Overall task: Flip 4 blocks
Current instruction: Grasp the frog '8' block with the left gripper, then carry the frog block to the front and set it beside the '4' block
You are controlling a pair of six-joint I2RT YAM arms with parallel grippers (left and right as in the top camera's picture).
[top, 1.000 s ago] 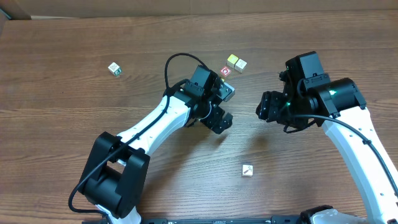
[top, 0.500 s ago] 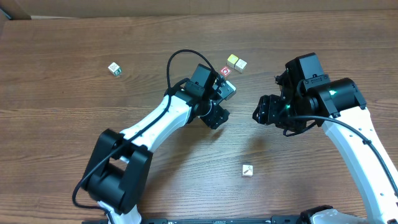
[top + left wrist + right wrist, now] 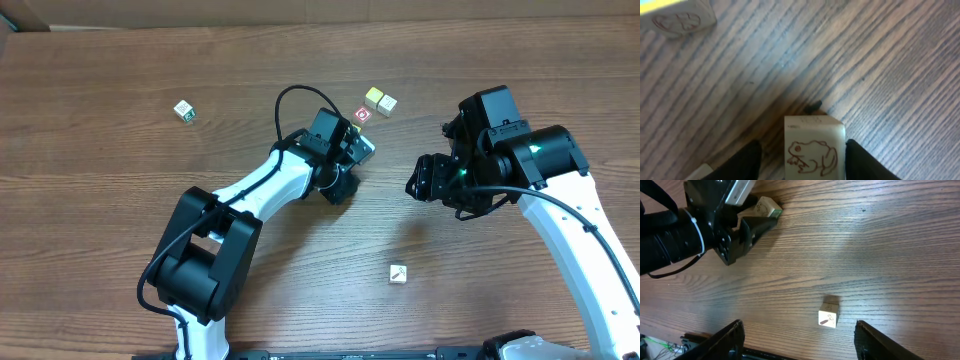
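- left gripper (image 3: 804, 146): over the middle of the bench, a little toward the far edge. jaws part-way open, set astride the frog block (image 3: 814, 150). one finger (image 3: 862, 164) sits at the block's side, and a strip of bare wood shows between the other finger and the block. no firm clamp to be seen.
- frog block: cream cube with a reddish frog print facing the wrist camera. it rests on the bench (image 3: 890, 60), straight ahead of the left gripper and between its fingers. a cube, so no long axis; its two side faces are the ones offered to the fingers.
- deciding relation: the frog block lies inside the gap of the jaws, off-centre toward one finger. judged: the left arm is the one placed for this flip. the block may slide sideways before both fingers meet it.
- yellow-topped block (image 3: 373, 97) and cream block (image 3: 386, 104): a touching pair toward the far edge, beyond the left gripper.
- lone block (image 3: 398, 273): toward the near edge, nearer the right arm.
- right gripper (image 3: 422, 180): jaws wide, holding nothing, right of centre, well apart from the frog block.
- red cube (image 3: 362, 115), green cube (image 3: 183, 110): not of the task.
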